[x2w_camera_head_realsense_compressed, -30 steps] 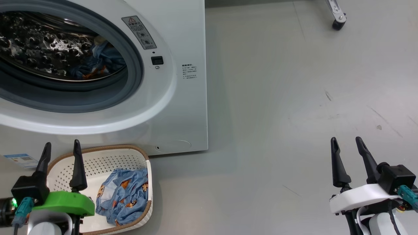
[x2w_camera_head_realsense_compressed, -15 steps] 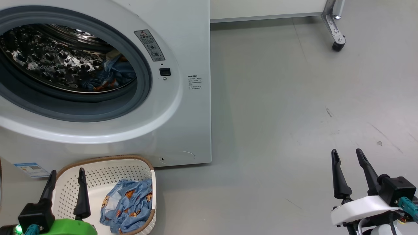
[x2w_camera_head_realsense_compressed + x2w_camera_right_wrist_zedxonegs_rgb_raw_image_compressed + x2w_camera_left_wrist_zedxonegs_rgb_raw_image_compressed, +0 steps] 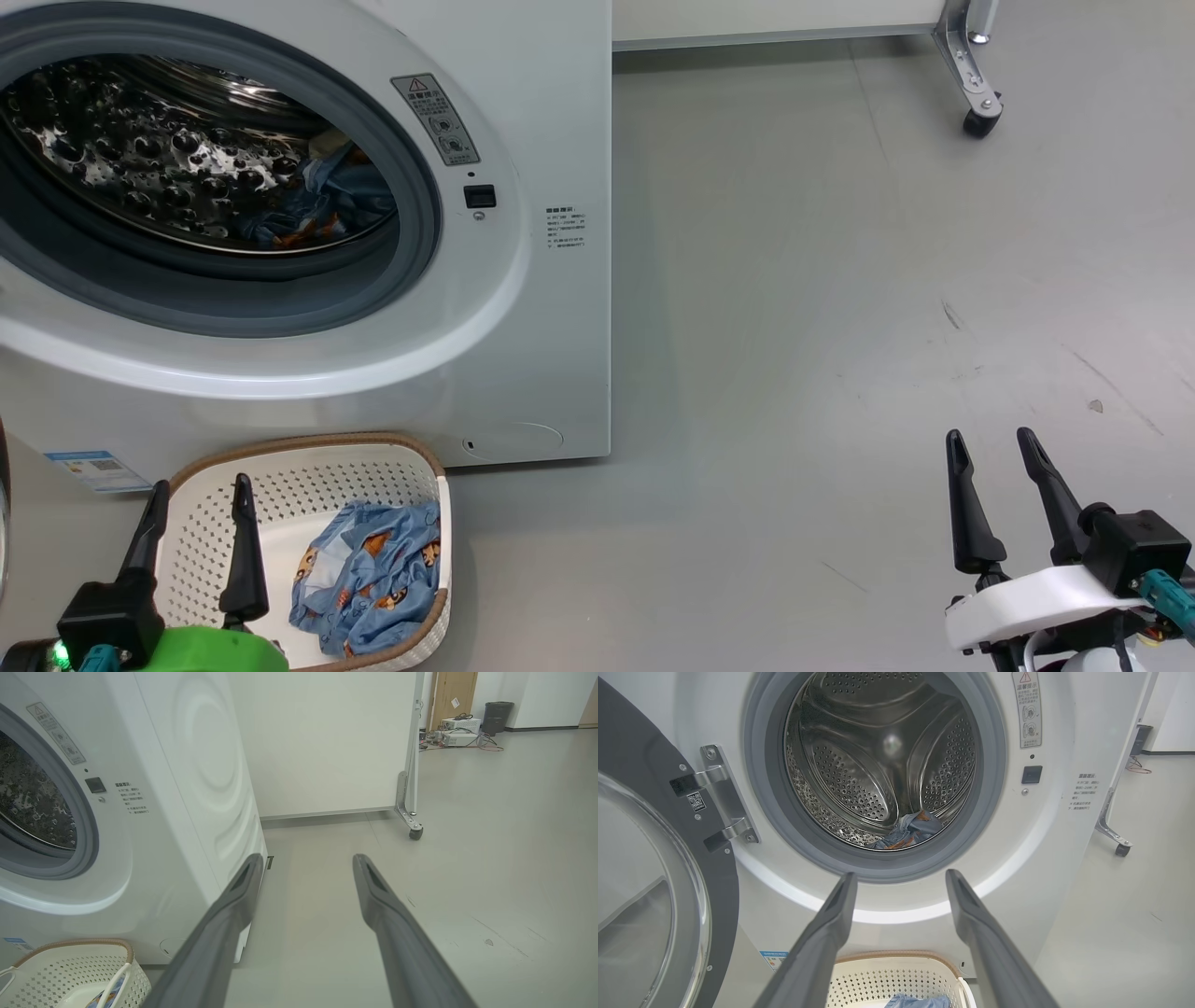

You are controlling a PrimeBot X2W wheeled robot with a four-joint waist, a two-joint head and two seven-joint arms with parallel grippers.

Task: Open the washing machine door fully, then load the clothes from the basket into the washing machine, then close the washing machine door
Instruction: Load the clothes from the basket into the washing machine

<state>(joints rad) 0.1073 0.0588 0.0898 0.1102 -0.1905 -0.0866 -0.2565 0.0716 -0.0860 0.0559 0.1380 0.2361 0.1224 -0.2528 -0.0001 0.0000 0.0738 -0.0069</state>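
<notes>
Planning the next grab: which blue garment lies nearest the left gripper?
The blue garment in the basket, just beside the left gripper; the other garment lies inside the drum.

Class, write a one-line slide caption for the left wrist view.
Open left gripper faces the washing machine, door swung wide; blue clothes lie in both the drum and the basket.

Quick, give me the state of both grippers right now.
Left gripper: open, fingers apart, holding nothing.
Right gripper: open, fingers apart, holding nothing.
</notes>
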